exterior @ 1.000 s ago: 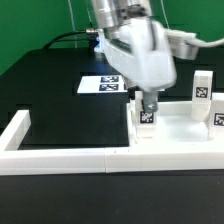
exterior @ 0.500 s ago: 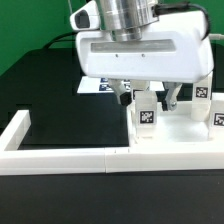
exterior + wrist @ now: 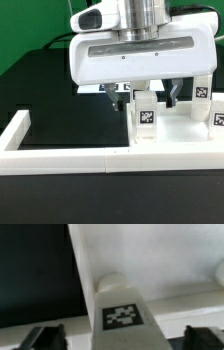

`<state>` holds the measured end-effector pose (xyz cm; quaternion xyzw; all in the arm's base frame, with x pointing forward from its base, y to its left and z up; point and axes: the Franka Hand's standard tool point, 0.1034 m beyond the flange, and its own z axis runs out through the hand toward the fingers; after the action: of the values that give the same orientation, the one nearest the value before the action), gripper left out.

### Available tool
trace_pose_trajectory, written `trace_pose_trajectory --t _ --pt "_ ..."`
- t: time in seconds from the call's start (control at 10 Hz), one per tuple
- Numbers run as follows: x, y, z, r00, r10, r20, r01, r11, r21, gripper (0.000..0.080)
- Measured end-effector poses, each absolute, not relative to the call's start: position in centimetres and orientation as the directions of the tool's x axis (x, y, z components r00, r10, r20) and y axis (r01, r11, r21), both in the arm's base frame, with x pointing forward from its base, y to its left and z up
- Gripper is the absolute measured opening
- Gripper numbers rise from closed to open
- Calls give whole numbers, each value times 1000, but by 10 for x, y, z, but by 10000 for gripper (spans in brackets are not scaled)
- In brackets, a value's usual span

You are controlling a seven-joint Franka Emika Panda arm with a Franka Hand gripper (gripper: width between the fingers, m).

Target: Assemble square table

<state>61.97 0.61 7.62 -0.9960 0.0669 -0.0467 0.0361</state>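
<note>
Exterior view is showing the gripper (image 3: 147, 97) hanging right over the square table (image 3: 185, 128), with its fingers (image 3: 113, 96) spread apart on either side of an upright leg (image 3: 146, 112). Nothing is clamped yet; the pincer is wide open and the leg is standing in the gap, apparently seated at the slab's corner nearest the fence (image 3: 60, 157).

The tabletop itself is sitting on the exterior view's right, tucked against the low fence of white bars, and the marker board (image 3: 92, 86) is lying flat further back, mostly hidden behind the arm.

The wrist view is giving the close-up: the leg (image 3: 121, 308) with its tag facing the camera, rising from the slab (image 3: 150, 252), both fingertips (image 3: 40, 336) dark and well clear of its sides.

Handling-wise, these parts look like hard white plastic, so probably light and stiff, nothing squishy. The faces look smooth, so a grip could slip or twist if it lands off-centre. Best bet is pinching the leg across its two flat side faces, somewhere around the middle, keeping it vertical.

Count: one tabletop, four legs visible in the exterior view (this one, one right behind it, plus two (image 3: 202, 87) (image 3: 219, 118) at the far right edge), one fence, one marker board. The fourth leg is showing only partly, behind the front one.
</note>
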Motion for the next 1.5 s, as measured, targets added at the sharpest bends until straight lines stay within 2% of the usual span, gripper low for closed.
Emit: trace_pose_trajectory --t 0.2,0.5,0.6,0.8,0.9,1.1,1.3,1.4,1.5 --pt "620 6 76 974 -209 82 -202 -976 -86 283" --pt "620 6 76 911 -407 62 -399 -911 -105 288" --pt "620 5 76 832 -554 36 -546 -828 -128 288" --pt "622 5 75 531 -846 -45 -841 -519 -151 288" --pt "622 5 75 383 -920 -82 -917 -368 -153 288" --pt "622 3 75 199 -971 -130 -973 -180 -146 290" --pt "622 3 75 190 -972 -136 -975 -170 -146 300" --pt "621 4 75 268 -956 -120 -957 -249 -151 300" --pt "620 7 74 453 -888 -76 -886 -439 -149 473"
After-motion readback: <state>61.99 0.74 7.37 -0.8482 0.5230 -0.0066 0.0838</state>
